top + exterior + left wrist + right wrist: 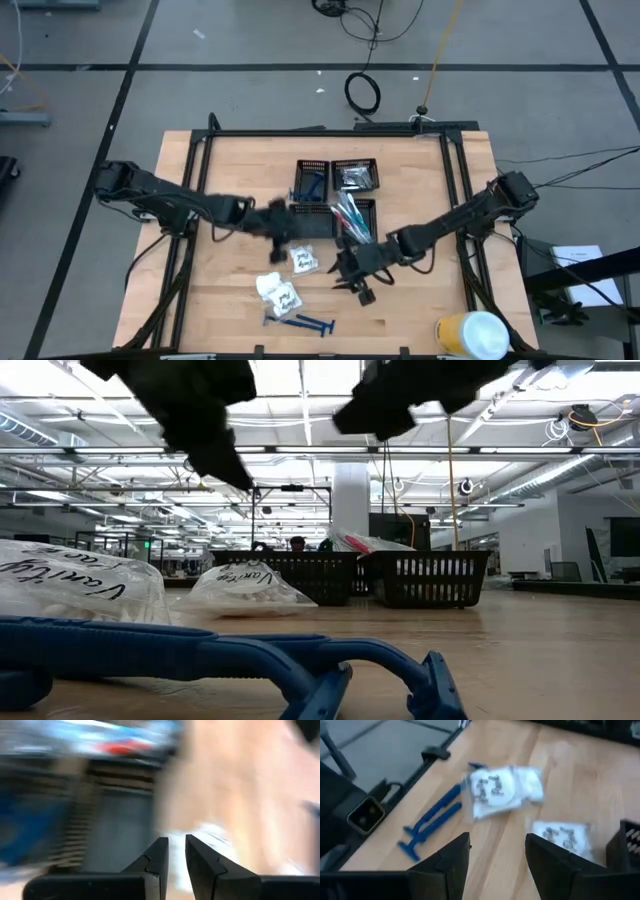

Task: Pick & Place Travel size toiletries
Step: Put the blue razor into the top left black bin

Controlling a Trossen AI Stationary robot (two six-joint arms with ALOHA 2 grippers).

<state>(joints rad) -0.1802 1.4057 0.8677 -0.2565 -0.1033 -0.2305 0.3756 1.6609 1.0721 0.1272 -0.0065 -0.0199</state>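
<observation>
Several white crinkly packets lie flat on the wooden table, one more nearer the trays. Three blue razors lie by the near edge. Toothbrushes stick out of a black mesh tray. My left gripper hovers beside the near-left tray, almost shut with a thin gap and nothing between the fingers. My right gripper is open above bare wood, right of the packets, holding nothing.
Four black mesh trays stand in a block at mid-table; the far-left one holds blue razors, the far-right one silvery pieces. A large yellow-and-white cylinder stands at the near right corner. Black frame rails border the table.
</observation>
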